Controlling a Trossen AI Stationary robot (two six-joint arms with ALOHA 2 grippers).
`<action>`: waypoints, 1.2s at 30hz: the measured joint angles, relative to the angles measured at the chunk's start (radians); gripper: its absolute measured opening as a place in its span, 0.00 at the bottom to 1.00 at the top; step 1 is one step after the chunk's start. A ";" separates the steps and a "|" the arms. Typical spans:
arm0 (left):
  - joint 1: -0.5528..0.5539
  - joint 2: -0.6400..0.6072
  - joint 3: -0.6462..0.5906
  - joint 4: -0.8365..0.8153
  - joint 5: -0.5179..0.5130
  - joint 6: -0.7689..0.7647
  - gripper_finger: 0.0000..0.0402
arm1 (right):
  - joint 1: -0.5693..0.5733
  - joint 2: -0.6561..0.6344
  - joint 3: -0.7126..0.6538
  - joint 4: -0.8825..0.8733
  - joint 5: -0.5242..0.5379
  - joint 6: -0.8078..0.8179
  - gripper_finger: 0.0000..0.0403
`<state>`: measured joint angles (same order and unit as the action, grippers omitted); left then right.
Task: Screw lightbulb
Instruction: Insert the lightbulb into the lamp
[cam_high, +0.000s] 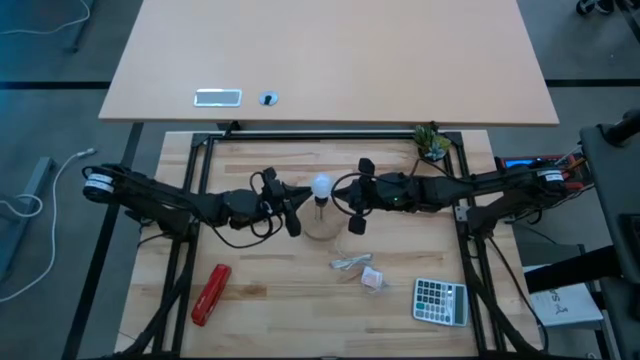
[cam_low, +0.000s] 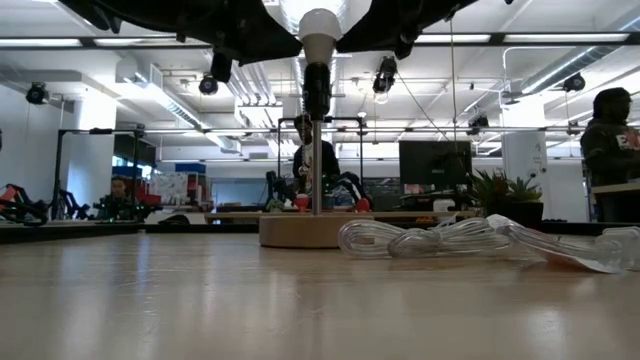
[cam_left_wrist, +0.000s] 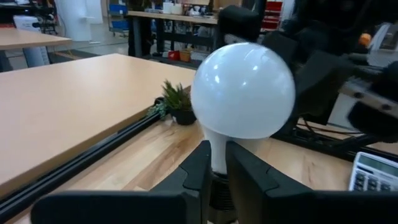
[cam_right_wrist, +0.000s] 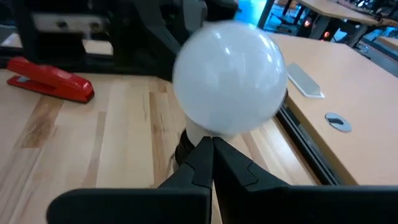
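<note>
Left gripper (cam_left_wrist: 214, 171) seemingly pinches the lightbulb (cam_left_wrist: 242, 91) neck; right gripper (cam_right_wrist: 211, 155) pressed together beside it.

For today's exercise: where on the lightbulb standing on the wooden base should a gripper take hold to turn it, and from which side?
Probably the round globe of the lightbulb, jaws closing level from opposite sides. It stands upright on a thin stem above the wooden base, its narrow neck low and crowded by both grippers; the globe is the widest part.
</note>
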<state>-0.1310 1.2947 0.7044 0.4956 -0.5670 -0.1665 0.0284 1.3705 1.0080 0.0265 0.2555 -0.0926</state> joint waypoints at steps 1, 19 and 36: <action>-0.004 -0.001 0.000 0.000 0.000 0.000 0.10 | 0.000 -0.001 0.000 -0.010 0.005 0.003 0.00; -0.017 0.011 0.000 0.000 0.030 -0.002 0.10 | -0.015 0.005 0.000 0.023 0.068 -0.030 0.00; 0.010 0.060 0.000 0.038 0.007 -0.003 0.10 | -0.013 0.006 0.000 0.028 0.003 -0.010 0.00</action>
<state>-0.1207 1.3544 0.7044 0.5335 -0.5600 -0.1699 0.0151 1.3766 1.0080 0.0541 0.2588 -0.1028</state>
